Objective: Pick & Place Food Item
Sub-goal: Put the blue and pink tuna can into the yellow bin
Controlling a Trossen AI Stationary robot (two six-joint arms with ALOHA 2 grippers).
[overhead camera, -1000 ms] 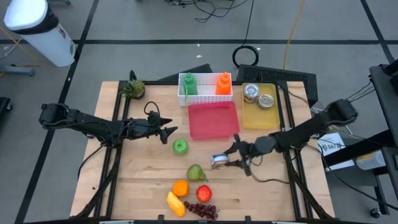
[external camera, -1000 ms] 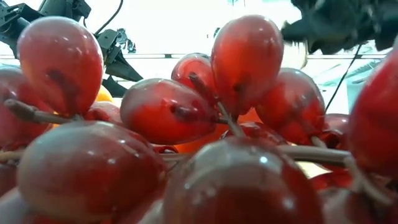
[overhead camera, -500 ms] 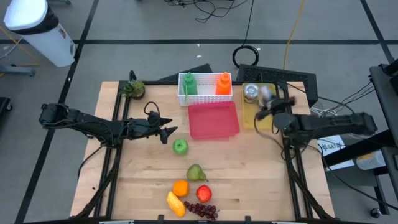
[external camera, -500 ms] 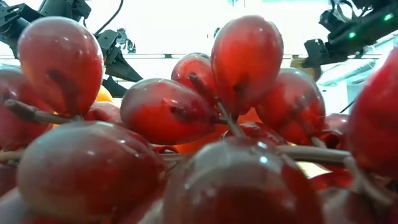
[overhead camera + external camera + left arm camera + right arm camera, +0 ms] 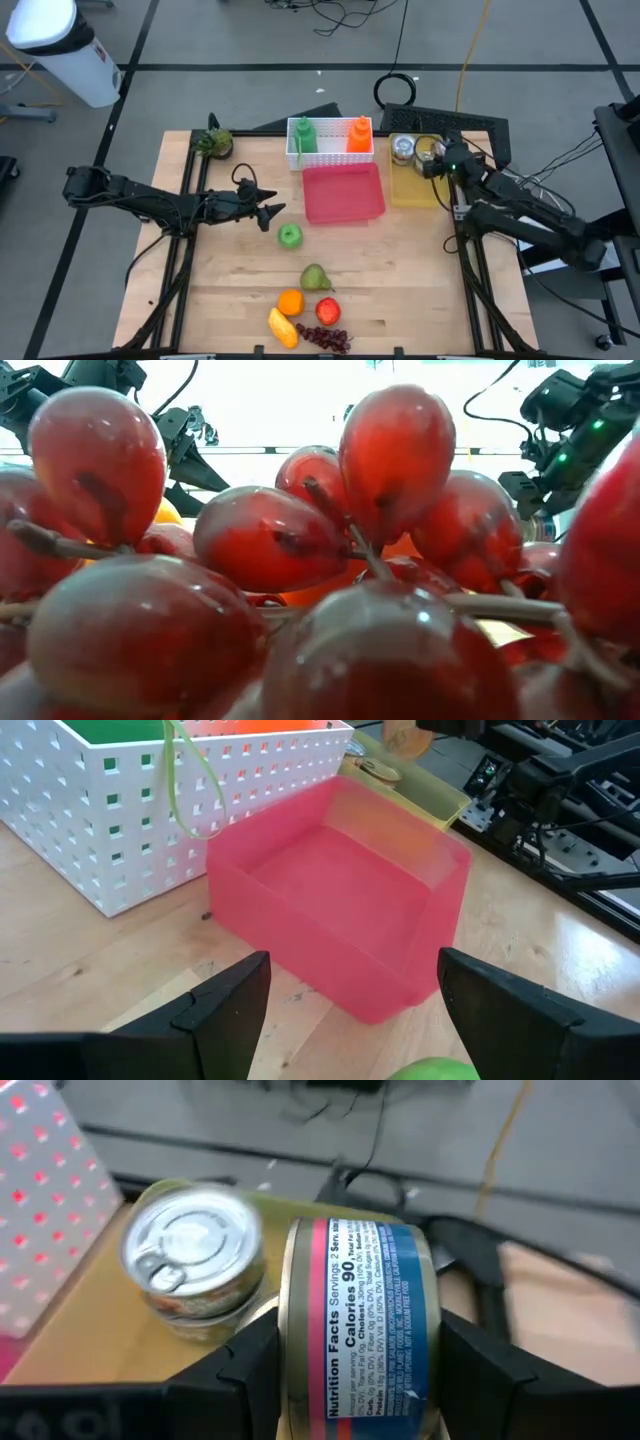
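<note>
A: The can (image 5: 357, 1330) has travelled. A second ago it was high over the bare wood near the pear; now the right gripper (image 5: 350, 1380) has it clamped between both fingers, on its side, above the yellow tray (image 5: 415, 186).

B: So the carry is done?

A: I'd judge so; only lowering and letting go remain. A second can (image 5: 192, 1263) stands upright in the tray just beyond the gripper, pull-tab up, with another can beside it.

B: Anything readable?

A: On the held can's label: "Nutrition Facts", "Servings", "Calories 90". No brand name faces the camera.

B: And the other arm?

A: The left gripper (image 5: 345, 1005) hasn't moved: fingers apart, holding nothing, with the pink bin (image 5: 345, 915) just ahead and the green apple (image 5: 290, 235) right at its fingertips.
</note>
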